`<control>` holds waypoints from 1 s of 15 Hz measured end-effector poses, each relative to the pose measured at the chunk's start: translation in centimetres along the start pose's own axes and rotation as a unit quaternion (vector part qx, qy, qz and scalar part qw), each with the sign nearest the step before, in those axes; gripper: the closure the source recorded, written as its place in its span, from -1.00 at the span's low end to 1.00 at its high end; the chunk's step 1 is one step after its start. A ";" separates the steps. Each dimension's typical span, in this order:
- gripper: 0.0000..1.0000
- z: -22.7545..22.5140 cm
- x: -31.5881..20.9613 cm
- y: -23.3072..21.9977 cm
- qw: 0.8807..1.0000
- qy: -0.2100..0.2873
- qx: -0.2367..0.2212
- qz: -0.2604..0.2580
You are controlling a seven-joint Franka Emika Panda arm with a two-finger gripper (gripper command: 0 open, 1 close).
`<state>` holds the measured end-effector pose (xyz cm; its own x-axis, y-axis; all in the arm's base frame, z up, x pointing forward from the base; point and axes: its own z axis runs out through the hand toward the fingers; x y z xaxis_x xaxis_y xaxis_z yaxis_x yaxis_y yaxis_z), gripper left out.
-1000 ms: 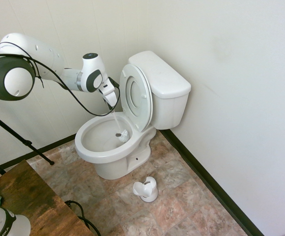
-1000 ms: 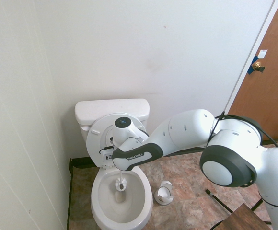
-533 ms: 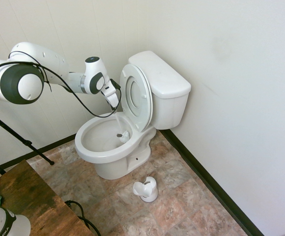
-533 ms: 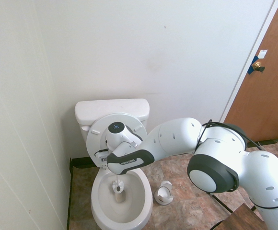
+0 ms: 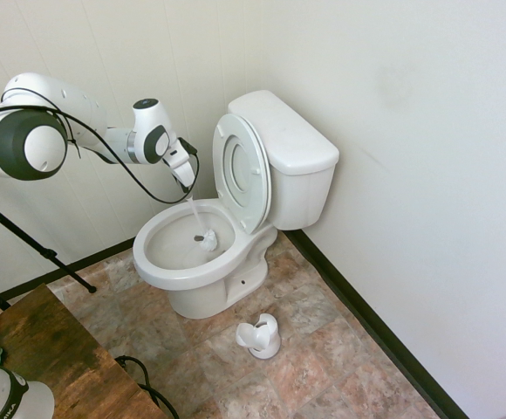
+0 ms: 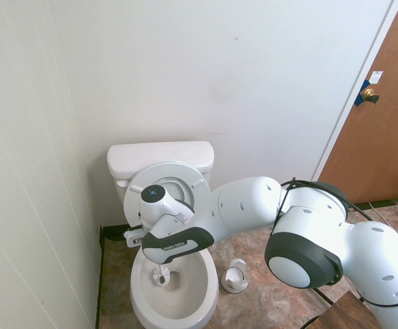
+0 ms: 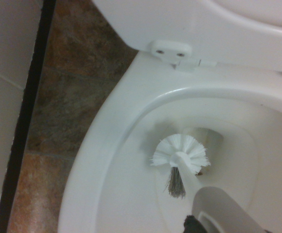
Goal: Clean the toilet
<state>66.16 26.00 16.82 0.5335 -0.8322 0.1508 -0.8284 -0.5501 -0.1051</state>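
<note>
The toilet (image 5: 202,249) stands in the corner with its tank against the wall, its seat and lid (image 5: 242,172) tipped up against the tank. The gripper (image 5: 183,177) hangs above the bowl, its jaws closed on the thin white brush (image 5: 206,241), whose bristle head sits low inside the bowl near the drain. The glazed ceramic is probably hard, heavy and slick, so it should take firm scrubbing without shifting, though the brush is likely to skate. The raised seat is hinged and could drop if knocked. The brush holder (image 5: 260,336) sits on the floor beside the toilet's base.
</note>
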 end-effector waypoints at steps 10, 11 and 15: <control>1.00 1.0 -7.0 8.3 0.992 -0.074 -0.077 -0.059; 1.00 1.2 -6.9 9.3 0.991 -0.080 -0.082 -0.063; 1.00 1.1 -4.6 12.6 0.989 -0.092 -0.093 -0.067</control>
<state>53.47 22.86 13.73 0.6480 -0.7609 -0.0318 -0.7564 -0.6479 0.0894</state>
